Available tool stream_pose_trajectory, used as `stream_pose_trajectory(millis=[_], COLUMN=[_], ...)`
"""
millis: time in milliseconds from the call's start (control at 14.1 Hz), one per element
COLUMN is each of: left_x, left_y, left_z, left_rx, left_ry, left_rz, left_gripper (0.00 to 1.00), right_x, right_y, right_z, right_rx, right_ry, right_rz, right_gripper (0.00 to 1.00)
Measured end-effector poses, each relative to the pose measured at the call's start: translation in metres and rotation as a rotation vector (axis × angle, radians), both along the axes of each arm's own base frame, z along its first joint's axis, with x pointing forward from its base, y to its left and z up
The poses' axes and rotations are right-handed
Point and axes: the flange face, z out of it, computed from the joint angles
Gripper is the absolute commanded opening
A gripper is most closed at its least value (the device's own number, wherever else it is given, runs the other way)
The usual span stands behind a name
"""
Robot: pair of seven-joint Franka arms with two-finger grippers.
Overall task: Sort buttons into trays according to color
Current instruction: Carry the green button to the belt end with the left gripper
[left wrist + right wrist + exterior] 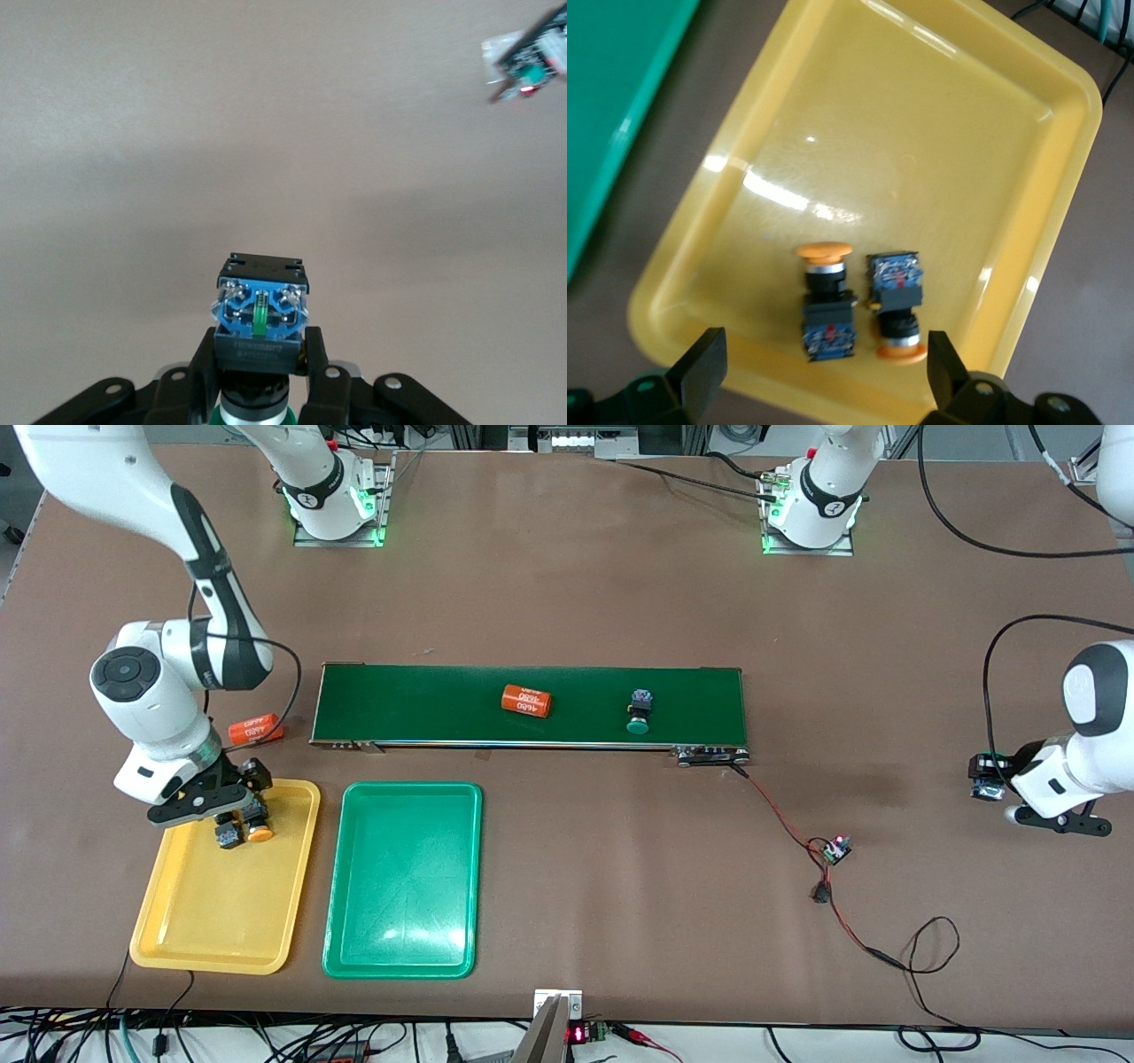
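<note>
Right end effector (232, 812): released, fingers spread wide, hanging low over the yellow tray's end nearest the conveyor; lower left of the front frame.
Right end effector, own wrist view (819, 367): both fingertips stand clear of the two buttons lying between them.
Yellow tray (190, 921): on the counter at the right arm's end, lower left of the front frame; just beside the green tray, not touching.
Yellow-capped buttons (828, 301): two, lying on their sides in the yellow tray, side by side, caps pointing opposite ways; the second one (897, 305) is close alongside the first.
Green tray (403, 886): lower centre-left of the front frame, nearer to the camera than the conveyor belt.
Left end effector (1045, 815): clenched on a green button, over bare counter at the left arm's end; right edge of the front frame.
Held green button (261, 319): black body with blue terminal face up between the fingers, green cap just showing below.
Conveyor belt (425, 700): long dark-green strip across the middle of the front frame.
Second green button (638, 713): lying on the belt, cap toward the camera.
Orange cylinder on belt (526, 701): near the belt's middle.
Orange cylinder on counter (255, 730): just off the belt's end toward the right arm.
Small circuit board (836, 849): on the counter, wired to the belt.
</note>
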Motion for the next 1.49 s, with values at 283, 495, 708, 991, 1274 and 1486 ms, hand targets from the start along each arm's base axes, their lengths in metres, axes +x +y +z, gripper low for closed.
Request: stream_pose_trajectory(millis=[283, 495, 708, 991, 1274, 1486], left_x=[-0.016, -0.029, -0.037, -0.048, -0.062, -0.077], left_y=[-0.061, -0.128, -0.206, -0.293, -0.344, -0.357], left_z=[0.005, 0.015, 0.020, 0.012, -0.016, -0.037], left_rx=[-0.039, -0.063, -0.096, -0.128, -0.144, -0.167], left_ry=[0.023, 0.032, 0.038, 0.010, -0.037, -0.068], left_rz=[0.051, 0.071, 0.087, 0.116, 0.142, 0.159], left_gripper=[0.00, 0.00, 0.00, 0.00, 0.00, 0.00], right_x=[-0.018, -0.033, -0.046, -0.069, -0.095, -0.108], right_y=[0.035, 0.048, 0.053, 0.061, 0.064, 0.065], right_z=[0.038, 0.067, 0.096, 0.137, 0.176, 0.193], right_rx=[0.044, 0.080, 0.083, 0.102, 0.095, 0.154], right_ry=[0.084, 0.146, 0.167, 0.217, 0.261, 0.285], right_rz=[-0.108, -0.170, -0.225, -0.269, -0.275, -0.301], right_gripper=[1.00, 1.00, 1.00, 1.00, 1.00, 1.00])
